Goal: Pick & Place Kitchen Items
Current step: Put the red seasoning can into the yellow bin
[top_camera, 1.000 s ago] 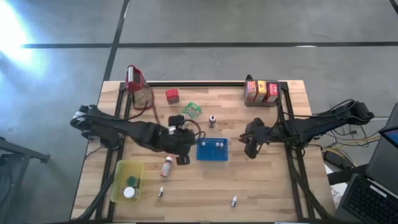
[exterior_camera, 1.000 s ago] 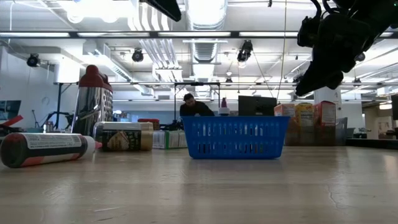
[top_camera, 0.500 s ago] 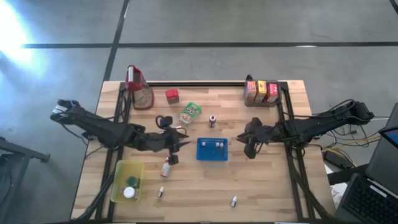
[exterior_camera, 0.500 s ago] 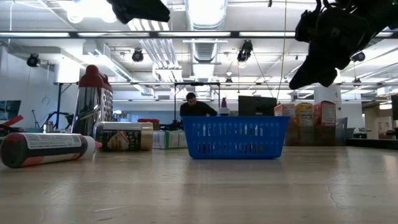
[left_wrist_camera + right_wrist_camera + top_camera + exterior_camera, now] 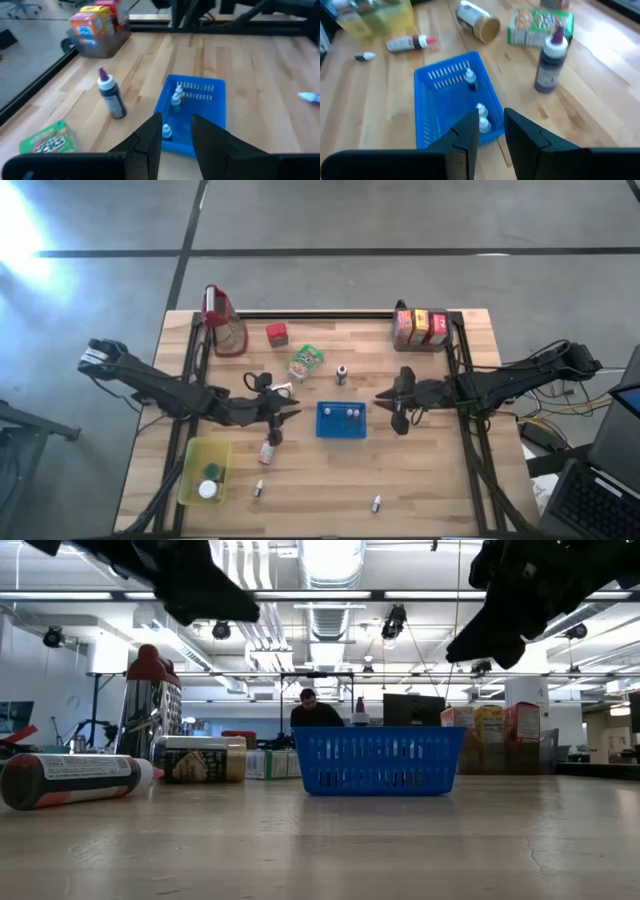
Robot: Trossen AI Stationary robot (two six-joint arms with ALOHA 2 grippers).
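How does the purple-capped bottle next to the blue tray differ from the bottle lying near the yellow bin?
Pose: the purple-capped bottle stands upright, while the lying bottle rests on its side.
Look: the purple-capped bottle has a dark body, while the lying bottle shows red and a pale tip.
Shared: both sit on the wooden table, outside the blue tray, and neither is held.

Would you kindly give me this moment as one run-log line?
left gripper: empty, above table left of blue tray | right gripper: empty, right of tray | tray: three small bottles inside | step: none held
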